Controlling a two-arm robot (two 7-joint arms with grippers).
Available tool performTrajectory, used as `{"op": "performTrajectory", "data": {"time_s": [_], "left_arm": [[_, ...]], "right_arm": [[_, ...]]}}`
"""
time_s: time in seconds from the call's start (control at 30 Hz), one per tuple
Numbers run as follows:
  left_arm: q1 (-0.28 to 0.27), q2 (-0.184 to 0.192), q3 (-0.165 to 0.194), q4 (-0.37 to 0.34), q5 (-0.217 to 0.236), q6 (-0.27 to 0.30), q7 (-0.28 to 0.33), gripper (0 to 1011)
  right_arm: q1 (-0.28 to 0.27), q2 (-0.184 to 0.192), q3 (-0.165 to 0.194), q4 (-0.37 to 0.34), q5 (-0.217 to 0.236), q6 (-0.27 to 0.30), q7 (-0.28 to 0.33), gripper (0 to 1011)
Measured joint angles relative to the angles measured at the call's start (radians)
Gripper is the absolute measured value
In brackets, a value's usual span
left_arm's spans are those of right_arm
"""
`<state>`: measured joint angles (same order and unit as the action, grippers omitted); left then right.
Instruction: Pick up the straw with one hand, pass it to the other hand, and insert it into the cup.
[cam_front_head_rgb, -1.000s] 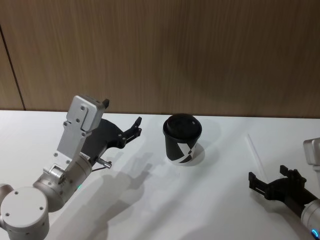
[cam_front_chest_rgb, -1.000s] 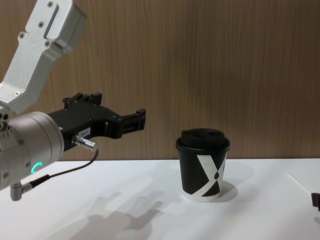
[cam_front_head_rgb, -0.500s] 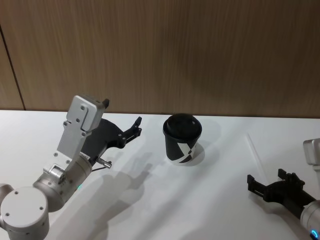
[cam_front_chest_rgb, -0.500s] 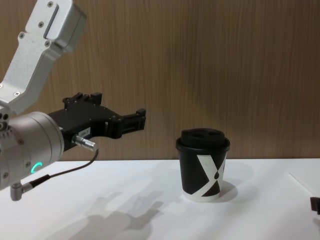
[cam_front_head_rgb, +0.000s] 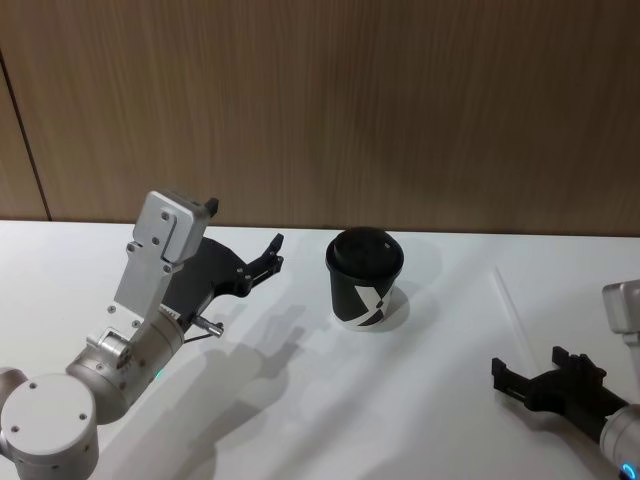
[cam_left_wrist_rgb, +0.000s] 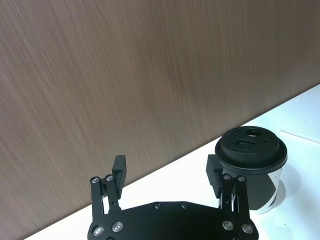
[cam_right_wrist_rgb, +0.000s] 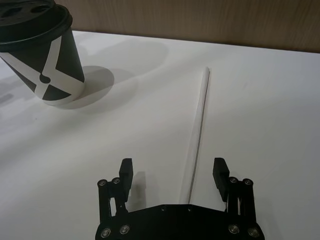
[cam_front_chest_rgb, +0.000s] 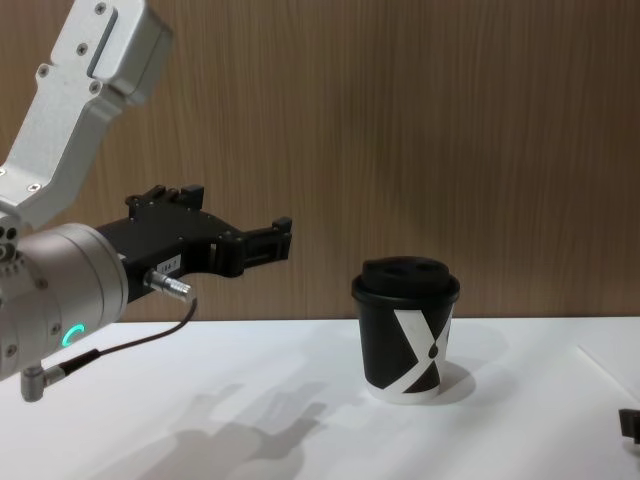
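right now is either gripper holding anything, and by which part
Nothing is held. The right gripper is open, aimed at the near end of the straw, which lies on the table; the left gripper is open and empty near the cup.

We saw the cup (cam_front_head_rgb: 366, 285) standing upright, black with a white X mark, a white bottom rim and a black domed lid. The straw (cam_front_head_rgb: 507, 305), thin, straight and white, lay flat well to its right.
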<state>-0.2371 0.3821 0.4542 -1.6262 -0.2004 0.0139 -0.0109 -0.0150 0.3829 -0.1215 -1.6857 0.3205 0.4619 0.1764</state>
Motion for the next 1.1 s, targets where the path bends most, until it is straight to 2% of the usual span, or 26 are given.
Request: {"op": "performTrajectory", "data": {"time_s": [1.1], "left_arm": [[0.0, 0.0, 0.0, 0.0, 0.0, 0.0, 0.0, 1003]], "right_arm": [[0.015, 0.001, 0.002, 0.027, 0.0, 0.017, 0.034, 993]]}}
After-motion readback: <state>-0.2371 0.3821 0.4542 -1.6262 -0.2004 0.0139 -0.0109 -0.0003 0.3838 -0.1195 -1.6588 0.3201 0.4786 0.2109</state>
